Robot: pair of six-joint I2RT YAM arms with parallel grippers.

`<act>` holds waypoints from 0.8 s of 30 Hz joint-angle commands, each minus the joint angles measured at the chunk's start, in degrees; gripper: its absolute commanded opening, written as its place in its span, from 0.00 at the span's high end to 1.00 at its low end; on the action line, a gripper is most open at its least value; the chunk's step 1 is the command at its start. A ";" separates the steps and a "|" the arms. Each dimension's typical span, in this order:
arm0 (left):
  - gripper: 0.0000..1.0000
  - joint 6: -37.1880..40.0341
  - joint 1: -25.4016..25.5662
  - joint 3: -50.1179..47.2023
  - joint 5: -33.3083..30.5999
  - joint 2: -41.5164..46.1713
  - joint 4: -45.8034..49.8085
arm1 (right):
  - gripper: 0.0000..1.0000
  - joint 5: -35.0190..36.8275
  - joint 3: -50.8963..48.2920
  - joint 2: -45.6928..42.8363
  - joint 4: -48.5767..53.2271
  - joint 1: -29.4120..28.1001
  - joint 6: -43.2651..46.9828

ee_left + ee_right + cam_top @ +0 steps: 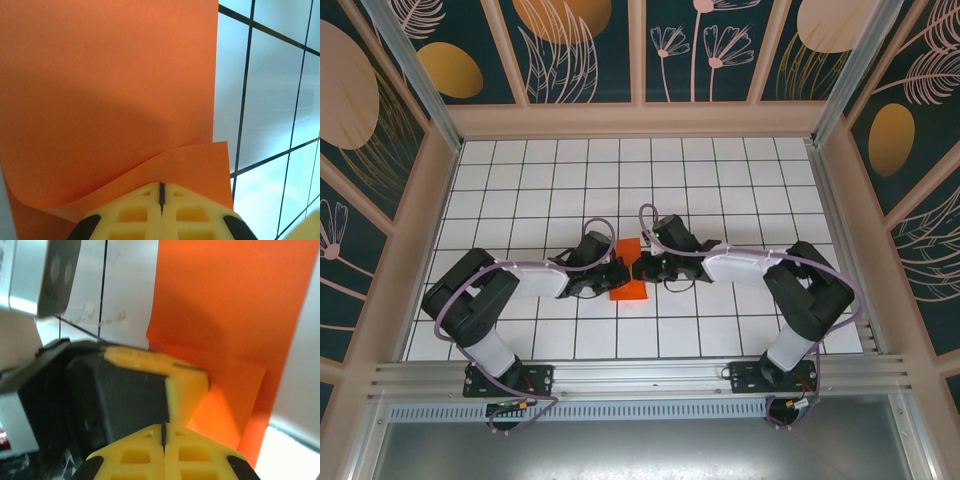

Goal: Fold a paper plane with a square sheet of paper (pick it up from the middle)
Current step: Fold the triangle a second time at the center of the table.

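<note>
Two grips mid-sheet: left end effector (161, 197) pinching a lifted flap of square sheet of paper (100, 75) for folding; right end effector (163, 435) closed alongside, moving above the sheet

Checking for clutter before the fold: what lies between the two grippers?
Just the square sheet of paper, partly folded, between left gripper and right gripper, in the top view.

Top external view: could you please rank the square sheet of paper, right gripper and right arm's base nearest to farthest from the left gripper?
1. The square sheet of paper, pinched by the left gripper, centre.
2. The right gripper, just right of it.
3. The right arm's base, bottom right.
</note>
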State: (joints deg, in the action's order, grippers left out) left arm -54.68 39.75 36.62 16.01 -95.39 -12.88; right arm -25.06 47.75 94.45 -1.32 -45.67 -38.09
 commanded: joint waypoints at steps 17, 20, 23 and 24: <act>1.00 -0.44 0.02 -3.15 -1.27 -0.32 5.42 | 1.00 9.19 -2.88 -1.57 5.58 -4.60 -6.45; 1.00 -0.43 -0.06 -3.14 -0.92 -0.40 5.09 | 1.00 8.85 -2.86 -1.78 4.91 -4.65 -5.92; 1.00 -0.44 0.01 -3.20 -0.57 -0.41 4.80 | 1.00 7.21 -2.35 -1.00 3.38 -4.59 -5.78; 1.00 -0.44 -0.02 -3.14 -0.54 -0.40 4.76 | 1.00 6.98 -2.19 -0.85 3.11 -4.60 -5.71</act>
State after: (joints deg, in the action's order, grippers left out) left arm -54.70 39.75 35.70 16.01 -95.04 -14.20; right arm -17.61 45.21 93.91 2.37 -49.89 -43.64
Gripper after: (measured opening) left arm 0.068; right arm 0.055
